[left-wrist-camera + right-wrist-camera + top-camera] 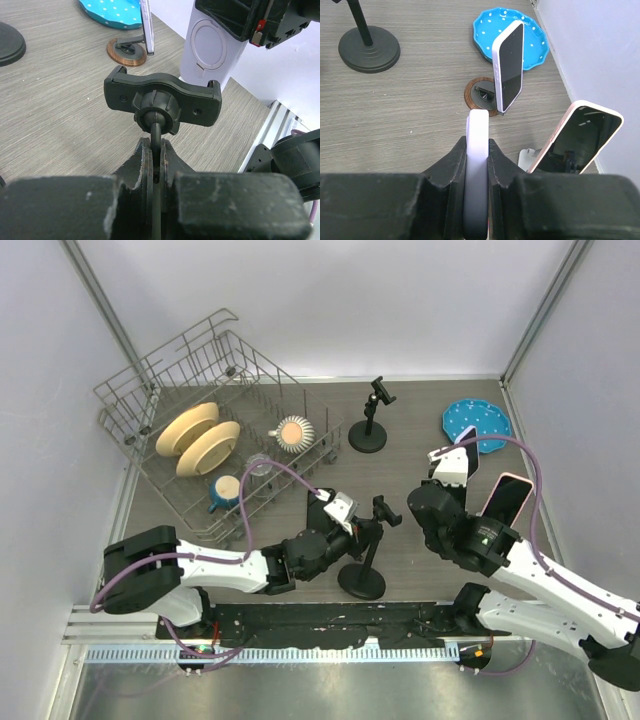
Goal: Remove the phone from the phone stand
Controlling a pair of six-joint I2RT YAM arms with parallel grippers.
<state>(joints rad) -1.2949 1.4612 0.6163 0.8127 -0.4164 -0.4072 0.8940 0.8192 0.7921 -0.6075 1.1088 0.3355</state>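
My left gripper is shut on the thin stem of the black phone stand. The stand's clamp head is empty. My right gripper is shut on a pale lavender phone, held edge-up and clear of the clamp, to its right. In the left wrist view the phone's back with a round ring hangs just beyond the clamp, held from above by the right gripper.
A second black stand stands at the back. A blue dotted plate lies at the back right. A phone on a round brown stand and a pink phone on a white holder stand near the right wall. A wire dish rack with bowls fills the left.
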